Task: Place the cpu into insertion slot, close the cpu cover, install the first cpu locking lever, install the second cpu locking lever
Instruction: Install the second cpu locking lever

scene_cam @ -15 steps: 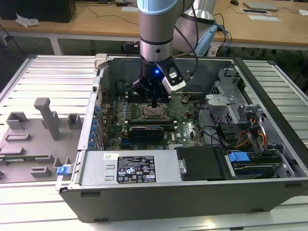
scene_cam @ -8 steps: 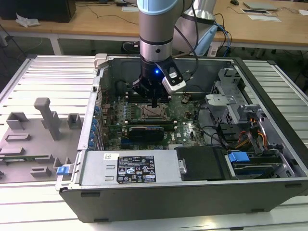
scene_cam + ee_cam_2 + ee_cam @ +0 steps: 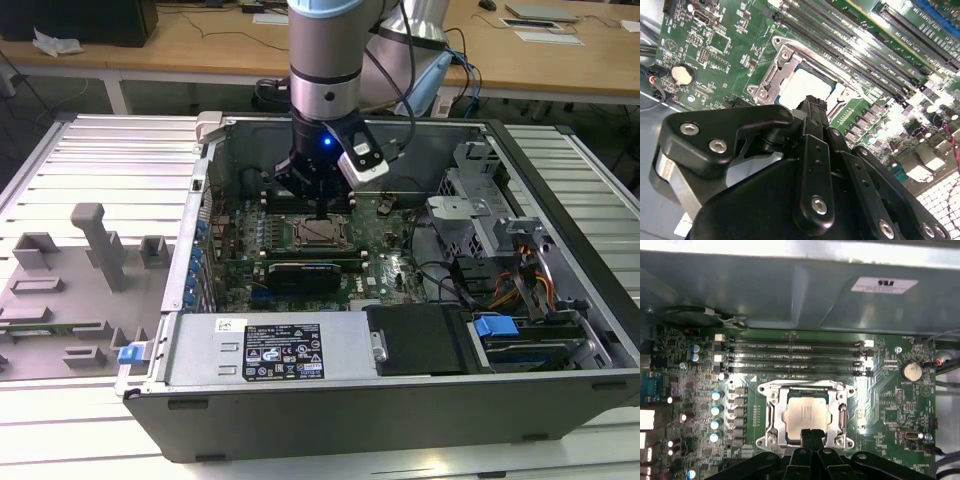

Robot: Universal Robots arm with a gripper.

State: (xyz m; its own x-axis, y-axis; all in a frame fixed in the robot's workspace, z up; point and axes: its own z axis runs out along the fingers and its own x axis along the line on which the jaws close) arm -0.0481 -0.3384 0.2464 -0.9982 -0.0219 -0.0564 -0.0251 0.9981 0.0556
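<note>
Silver-grey cpu (image 3: pixel 806 413) sitting in the insertion slot (image 3: pixel 771 415) on the green motherboard (image 3: pixel 885 400), cpu cover (image 3: pixel 842 416) lying closed around it, gripper (image 3: pixel 812 434) fingers pressed together, hovering at the socket's edge

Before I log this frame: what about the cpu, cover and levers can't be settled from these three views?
- Cover latched or loose: the cover lies over the cpu in both wrist views, but its near edge is behind the tool.
- Locking levers: too thin to trace in the exterior view; the tool's body covers that side in the second wrist view.
- Tool touching the cpu or not: the contact point is hidden.
</note>
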